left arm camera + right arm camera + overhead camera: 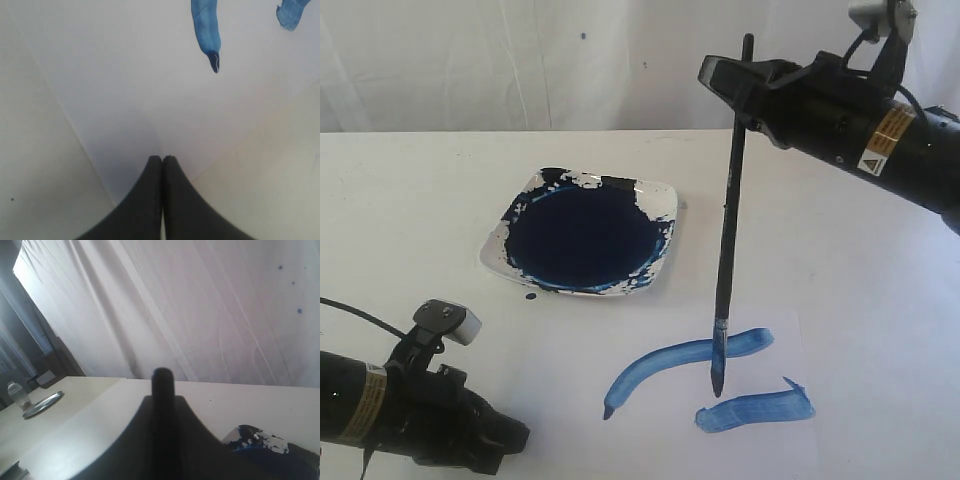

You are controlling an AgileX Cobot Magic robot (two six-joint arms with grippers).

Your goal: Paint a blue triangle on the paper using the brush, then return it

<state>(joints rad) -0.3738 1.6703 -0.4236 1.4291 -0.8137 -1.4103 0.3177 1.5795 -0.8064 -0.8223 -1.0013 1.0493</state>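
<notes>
My right gripper (745, 90) is shut on the upper handle of the brush (728, 230), which hangs almost upright. Its dark tip (717, 385) points down at the paper (760, 330), between two blue strokes: a long curved one (670, 362) and a shorter one (755, 410). They do not form a closed triangle. In the right wrist view the brush's handle end (162, 377) sticks up between the fingers. My left gripper (162, 158) is shut and empty, resting low near a corner of the paper (150, 100), with the end of a blue stroke (207, 35) ahead of it.
A square white dish (582, 232) filled with dark blue paint sits at the middle of the white table, left of the brush; it also shows as the dish (265, 442) in the right wrist view. A white curtain hangs behind. A metal plate (42, 404) and a jar lie on a far table.
</notes>
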